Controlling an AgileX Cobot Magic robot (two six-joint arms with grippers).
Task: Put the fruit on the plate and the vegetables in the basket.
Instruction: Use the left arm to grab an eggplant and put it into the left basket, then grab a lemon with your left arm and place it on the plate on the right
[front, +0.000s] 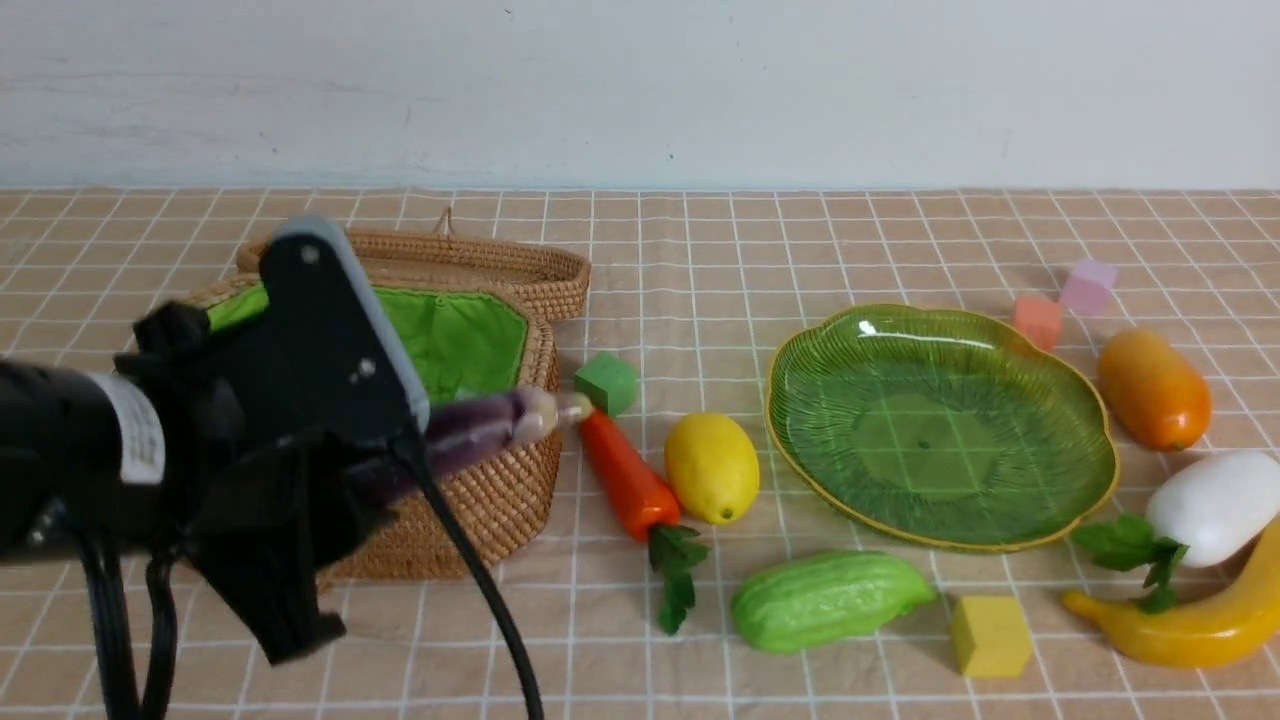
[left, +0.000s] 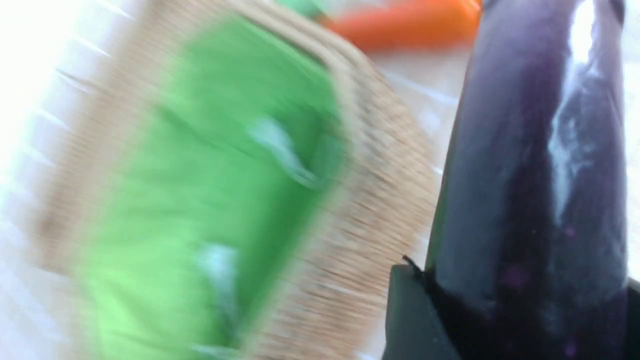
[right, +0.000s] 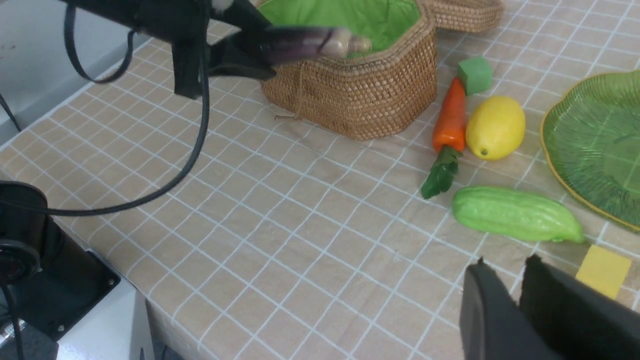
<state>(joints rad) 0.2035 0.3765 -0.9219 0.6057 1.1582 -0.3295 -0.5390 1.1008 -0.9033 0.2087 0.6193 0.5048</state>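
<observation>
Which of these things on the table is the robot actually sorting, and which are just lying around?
Part of the job: eggplant, carrot, gourd, radish, basket; lemon, banana, mango, plate.
Just lying about: green cube, yellow cube, coral cube, lilac cube.

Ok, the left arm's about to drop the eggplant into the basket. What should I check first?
1. Hold: left gripper shut on eggplant: ok.
2. Access: basket with lid folded back, opening exposed: ok.
3. Eggplant centred over the opening: cannot tell; the left wrist view is blurred and the tip looks near the rim.
4. The right gripper holds nothing and is away from the basket: ok.
5. The carrot lies outside the basket, clear of the drop: ok.
</observation>
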